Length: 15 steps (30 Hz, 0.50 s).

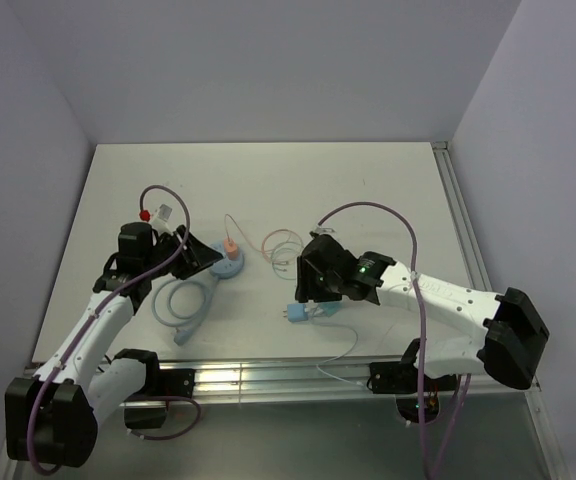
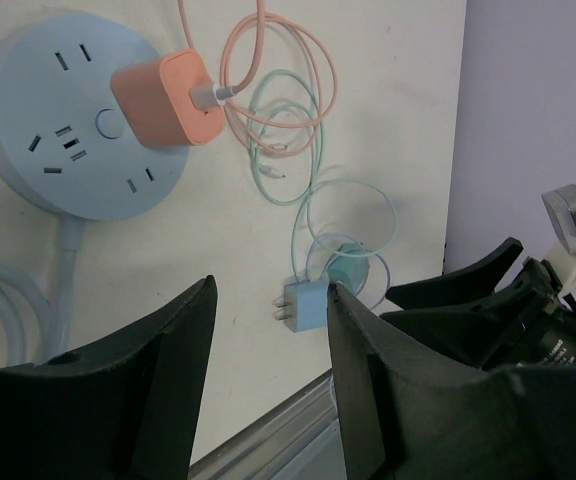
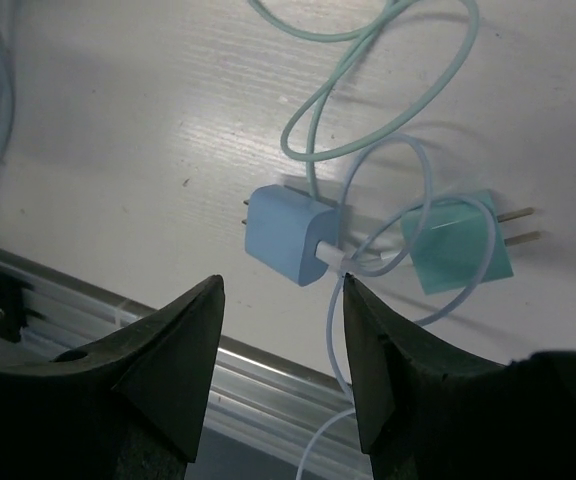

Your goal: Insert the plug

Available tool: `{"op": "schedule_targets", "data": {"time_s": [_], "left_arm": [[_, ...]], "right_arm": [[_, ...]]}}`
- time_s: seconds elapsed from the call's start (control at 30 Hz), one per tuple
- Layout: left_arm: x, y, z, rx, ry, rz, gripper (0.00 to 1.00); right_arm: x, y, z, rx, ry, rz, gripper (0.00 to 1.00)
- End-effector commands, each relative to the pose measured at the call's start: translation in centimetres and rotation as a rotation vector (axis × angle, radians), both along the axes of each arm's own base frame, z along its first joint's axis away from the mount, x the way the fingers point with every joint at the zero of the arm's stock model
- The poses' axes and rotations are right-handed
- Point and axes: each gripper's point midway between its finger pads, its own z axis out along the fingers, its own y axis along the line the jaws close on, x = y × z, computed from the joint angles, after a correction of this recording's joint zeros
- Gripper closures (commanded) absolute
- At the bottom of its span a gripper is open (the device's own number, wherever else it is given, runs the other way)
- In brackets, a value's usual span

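Right arm (image 1: 438, 300) is moving low over the near edge of the desk (image 1: 368, 180); its jaws are about half open with nothing between them. The blue plug (image 3: 288, 235) lies on its side on the desk just ahead of that gap, not touched by either finger; its two prongs point left in the right wrist view and a pale cable (image 3: 333, 330) comes off its other end and runs down between the jaws. Just beside it sits a teal plug (image 3: 458, 245), prongs pointing the opposite way; a pale blue cable (image 3: 368, 90) loops over it.

Left arm (image 1: 98, 320) is over by the round blue power strip (image 2: 78, 120); its jaws are about half open too, holding nothing. An orange charger (image 2: 163, 100) is already seated in the strip, its pinkish cable (image 2: 268, 60) coiled on the desk next to it; the other sockets on the strip look free. The strip's own grey-blue cord (image 1: 183, 305) curls toward the near edge. In the top view the blue plug sits well apart from the strip, off to its right near the front rail (image 1: 268, 375).
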Motion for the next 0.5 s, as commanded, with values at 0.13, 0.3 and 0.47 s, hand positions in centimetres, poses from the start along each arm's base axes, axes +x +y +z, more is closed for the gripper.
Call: {"op": "schedule_targets", "data": {"time_s": [0.13,0.3,0.47], "left_arm": [[0.1,-0.9,2.1,-0.002,-0.09,-0.074,0.46],[0.0,-1.0,2.2,-0.003,-0.09,-0.08,0.46],[0.0,-1.0,2.2,0.001,-0.092,-0.081,0.46]], "right_arm": [[1.7,-1.4,-1.8,-0.111,-0.039,-0.098,0.44],[1.9,-2.1,-3.4,-0.174,-0.027,-0.117,0.46],[2.0,-2.5,-4.3,-0.213,-0.019,-0.123,0.48]]}}
